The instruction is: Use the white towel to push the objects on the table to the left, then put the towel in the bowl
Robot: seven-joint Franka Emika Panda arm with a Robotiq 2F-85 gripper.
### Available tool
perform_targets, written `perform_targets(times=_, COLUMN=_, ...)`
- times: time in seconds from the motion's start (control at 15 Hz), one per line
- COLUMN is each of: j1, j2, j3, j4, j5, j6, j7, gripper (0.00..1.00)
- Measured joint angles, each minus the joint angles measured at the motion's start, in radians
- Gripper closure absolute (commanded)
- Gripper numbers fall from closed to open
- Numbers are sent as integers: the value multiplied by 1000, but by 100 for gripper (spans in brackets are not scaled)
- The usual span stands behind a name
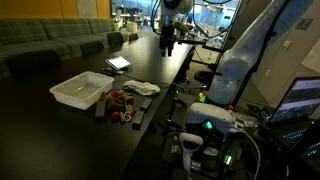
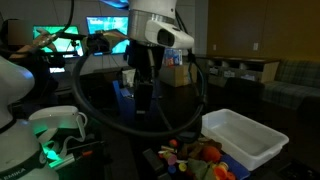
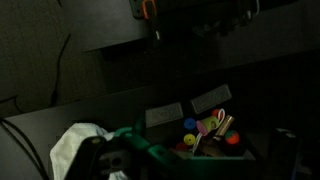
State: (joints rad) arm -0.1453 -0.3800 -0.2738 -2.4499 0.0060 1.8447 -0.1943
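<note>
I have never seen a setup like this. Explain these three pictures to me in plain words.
The machine is a single robot arm standing beside a long black table. At its end hangs a gripper, a two-fingered clamp. It is open, up in the air, and holds nothing.

Two pictures come from cameras set outside the robot, looking at the scene from different places. The third, darker picture comes from a camera on the arm's wrist, pointed toward the table.

On the table lie a white tray, a small white towel, a cluster of colourful toy pieces and a flat tablet-like device. The wrist view also shows the towel and the toys.
</note>
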Motion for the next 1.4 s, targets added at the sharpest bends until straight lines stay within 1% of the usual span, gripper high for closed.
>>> perform_targets(times=0.27, j1=-2, j2=0, j3=0, j4=-18, j5=1, j6=86, j7=1, gripper=0)
perform_targets(times=0.4, j1=0, j2=54, j3=-1, j4=-18, j5=26, j6=241, j7=1, gripper=0)
perform_targets(times=0.6, j1=13, j2=229, j3=4, j4=3, j5=96, j6=508, j7=-2, gripper=0)
perform_targets(times=0.73, j1=19, j2=365, j3=12, j4=37, j5=152, j6=634, j7=-17, gripper=0)
perform_targets(times=0.8, j1=19, j2=433, j3=21, j4=65, j5=180, j6=674, j7=-24, gripper=0)
perform_targets(times=1.0, j1=-4, j2=631, j3=60, j4=179, j5=233, j6=727, j7=-35, gripper=0)
perform_targets(times=1.2, j1=-70, j2=823, j3=100, j4=329, j5=240, j6=736, j7=-37, gripper=0)
perform_targets(times=1.4, j1=-145, j2=976, j3=121, j4=467, j5=238, j6=733, j7=-40, gripper=0)
